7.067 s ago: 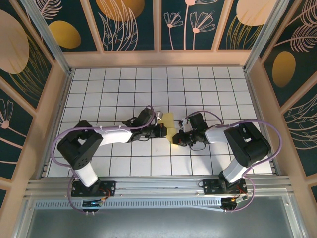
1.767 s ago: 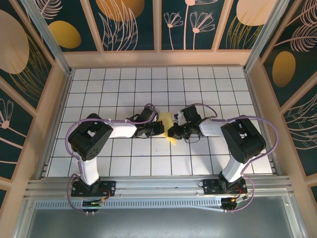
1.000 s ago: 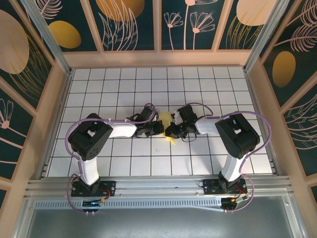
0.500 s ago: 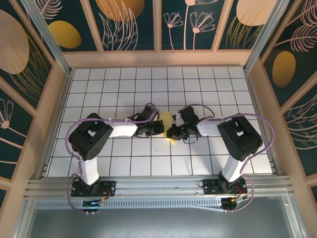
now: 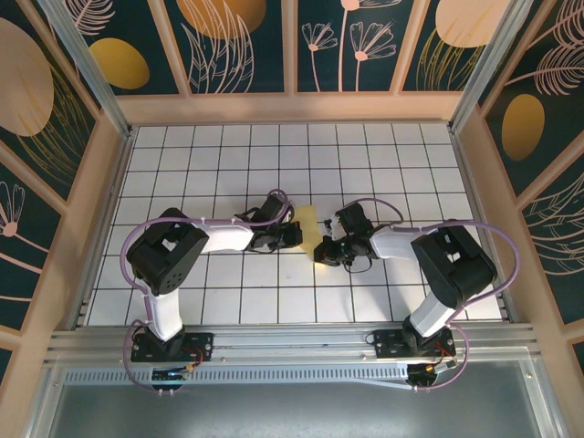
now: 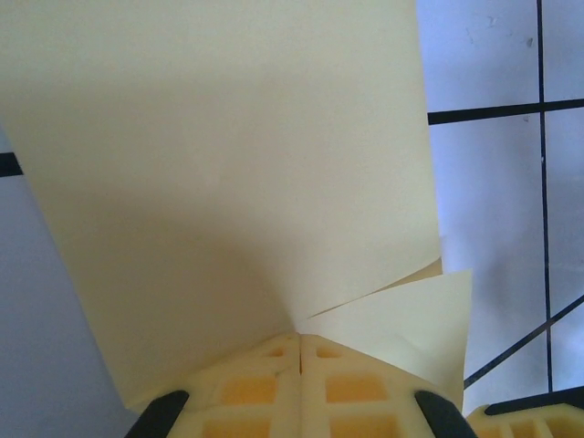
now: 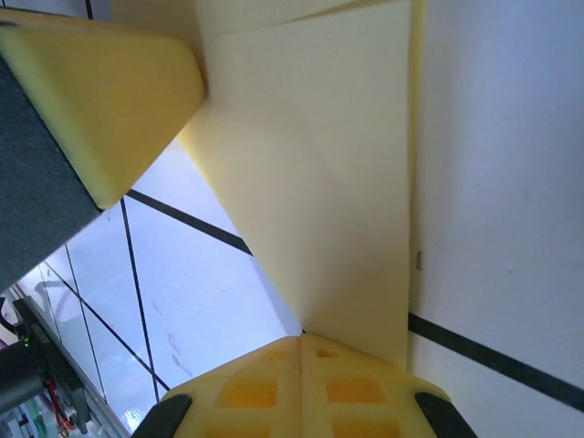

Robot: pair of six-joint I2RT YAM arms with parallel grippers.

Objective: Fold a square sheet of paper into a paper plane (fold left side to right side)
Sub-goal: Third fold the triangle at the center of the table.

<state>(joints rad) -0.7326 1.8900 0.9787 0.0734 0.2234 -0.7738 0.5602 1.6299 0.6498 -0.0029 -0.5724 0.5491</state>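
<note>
Partly folded, seemingly (no plane shape yet): square sheet of paper (image 5: 308, 221) pinched by left gripper (image 6: 299, 339) at 9 o'clock, right gripper (image 7: 301, 338) at 5.

Top view: bright, even, diffuse light; table (image 5: 182, 155) tiles sharp, only faint soft shadows beneath arms (image 5: 228, 239). Left wrist view: square sheet of paper (image 6: 228, 164) close to lens, soft-focused, shaded toward 6 o'clock; tiles read bluish, 3 o'clock.

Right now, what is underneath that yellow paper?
The paper lies above the white tiled table, whose black grid lines run out from its edges. The patch directly beneath is covered, so it cannot be checked.
</note>
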